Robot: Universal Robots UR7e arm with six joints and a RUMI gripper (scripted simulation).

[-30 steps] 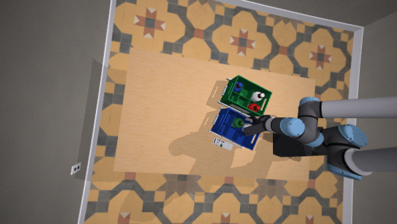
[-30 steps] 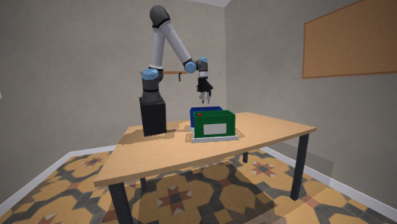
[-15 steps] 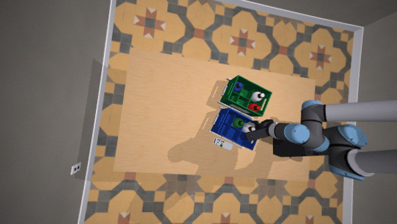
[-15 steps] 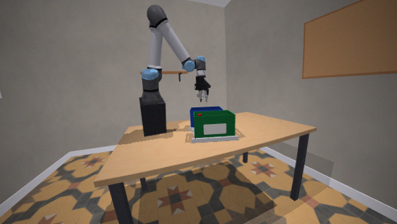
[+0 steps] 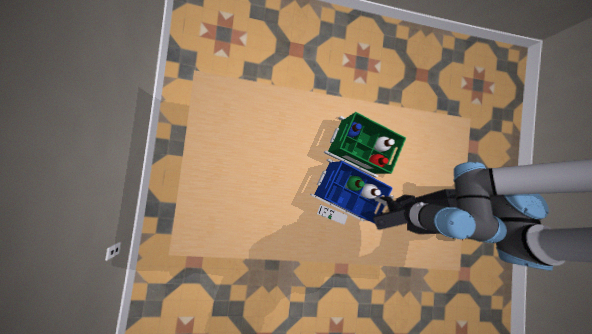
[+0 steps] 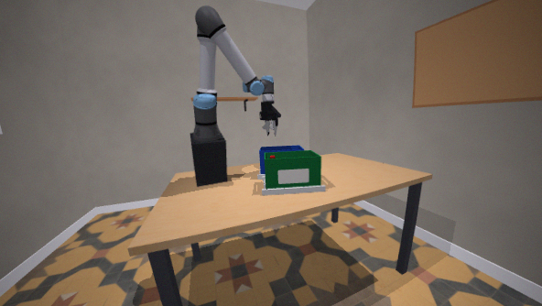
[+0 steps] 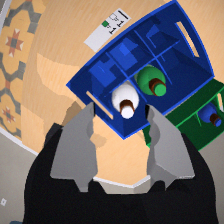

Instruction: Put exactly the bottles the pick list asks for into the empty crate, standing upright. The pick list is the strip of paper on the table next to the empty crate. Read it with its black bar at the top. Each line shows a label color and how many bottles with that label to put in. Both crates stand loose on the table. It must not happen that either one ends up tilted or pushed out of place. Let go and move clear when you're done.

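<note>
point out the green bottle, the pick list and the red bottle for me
Green bottle (image 5: 355, 183) (image 7: 150, 79): top and wrist views, on its body.
Pick list (image 5: 338, 216) (image 7: 98, 39): top and wrist views, on the paper.
Red bottle (image 5: 377, 160) (image 6: 272, 157): top and exterior views, on its upper part.

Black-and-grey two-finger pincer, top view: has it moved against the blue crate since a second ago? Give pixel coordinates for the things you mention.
Yes. The pincer (image 5: 379, 212) (image 6: 272, 135) (image 7: 120, 104) has shifted down the picture and slightly right, toward the lower right corner of the blue crate (image 5: 336, 190) (image 6: 262, 161) (image 7: 192, 67).
</note>
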